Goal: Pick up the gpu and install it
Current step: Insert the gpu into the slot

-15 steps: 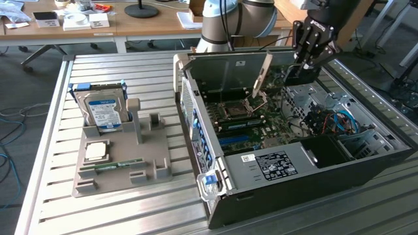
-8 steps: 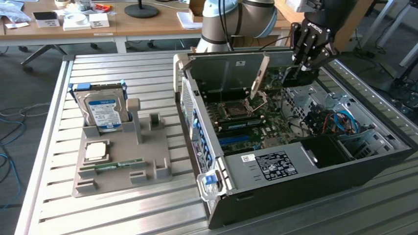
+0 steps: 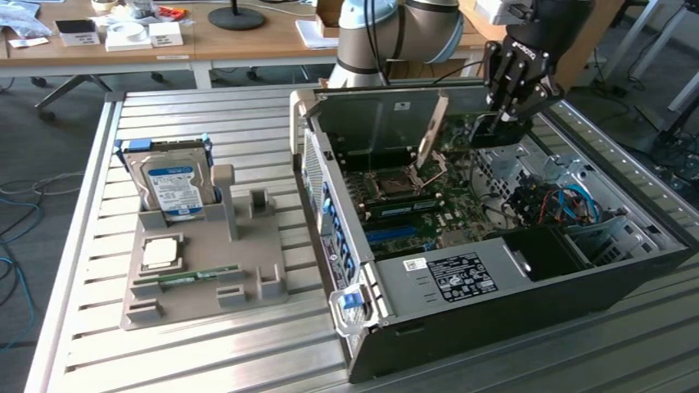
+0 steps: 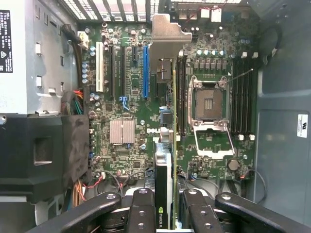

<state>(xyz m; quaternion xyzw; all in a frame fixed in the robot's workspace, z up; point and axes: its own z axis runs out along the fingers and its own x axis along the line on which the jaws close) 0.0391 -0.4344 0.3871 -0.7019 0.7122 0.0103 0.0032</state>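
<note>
My gripper is shut on the gpu. The card stands edge-on between the two black fingers, with its green board edge, black fan side and an NVIDIA label showing. Its silver end bracket points toward the case's rear slot openings. The card hangs over the motherboard, just beside the blue expansion slot; I cannot tell whether it touches the board. In the exterior view the gripper reaches down into the open computer case, and the gpu sits dark beneath it.
An open CPU socket, memory slots and a black drive cage with cables flank the card inside the case. Outside, on the exterior view's left, a grey fixture holds a hard drive, a RAM stick and a CPU chip.
</note>
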